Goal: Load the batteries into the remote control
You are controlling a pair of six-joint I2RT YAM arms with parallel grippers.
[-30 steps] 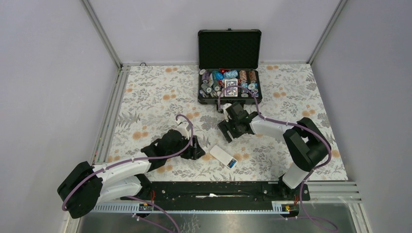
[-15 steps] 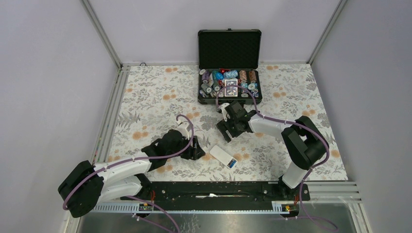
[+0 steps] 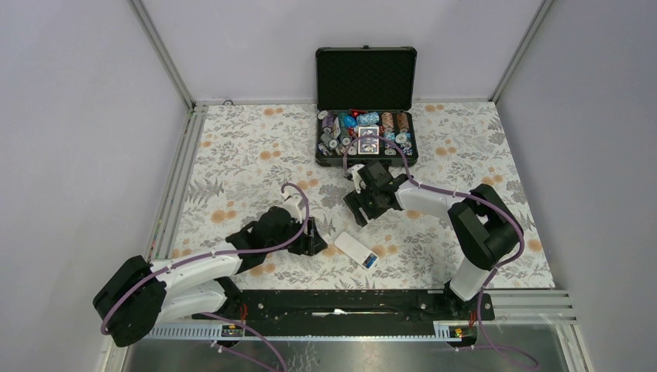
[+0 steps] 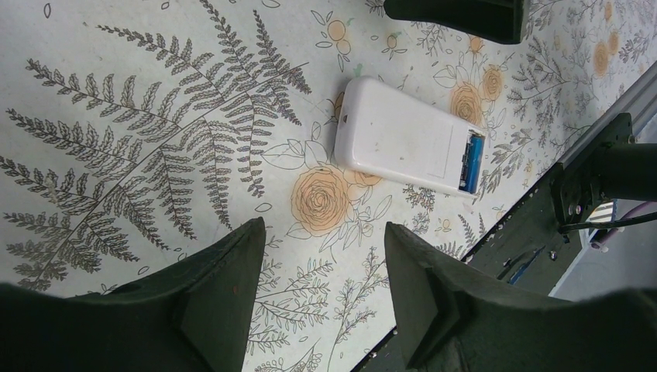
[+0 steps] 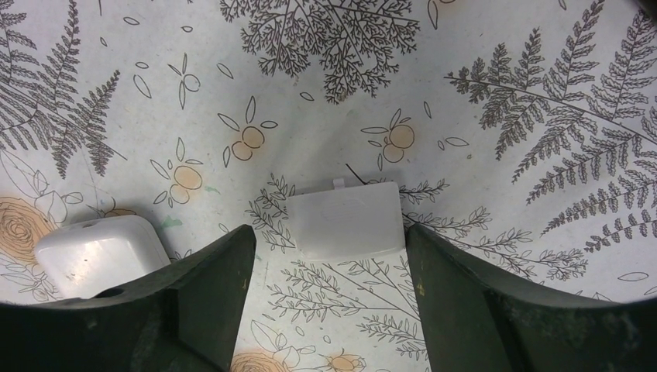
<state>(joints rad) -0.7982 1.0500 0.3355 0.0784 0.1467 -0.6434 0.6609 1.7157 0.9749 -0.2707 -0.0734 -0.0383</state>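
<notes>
The top view gives the whole layout. The remote [image 3: 352, 248] lies aslant on the floral mat [image 3: 248, 155], low in the centre of the frame, with a blue spot at its lower right end. The left gripper [image 3: 314, 239] sits just left of it and the right gripper [image 3: 358, 212] just above it. An open black case [image 3: 366, 77] of chips stands at top centre, well apart from the remote.

The left wrist view explains the blue spot. The remote lies back up in the upper right, its compartment uncovered at the right end, with a blue battery [image 4: 472, 160] inside. Whether a second one is there I cannot tell. The left jaws stand apart at the bottom of the frame with only mat between them, short of the remote. A dark part of the right gripper cuts in at the top edge, and a black rail [image 4: 612, 167] crosses the right edge.

Only the right wrist view shows the cover [image 5: 346, 219], a small white plate flat on the mat in mid-frame. In the top view the right gripper hides it. The right jaws are spread, one on each side of the cover, with mat showing on its left side, and they hold nothing. The remote's rounded end peeks in at lower left.
</notes>
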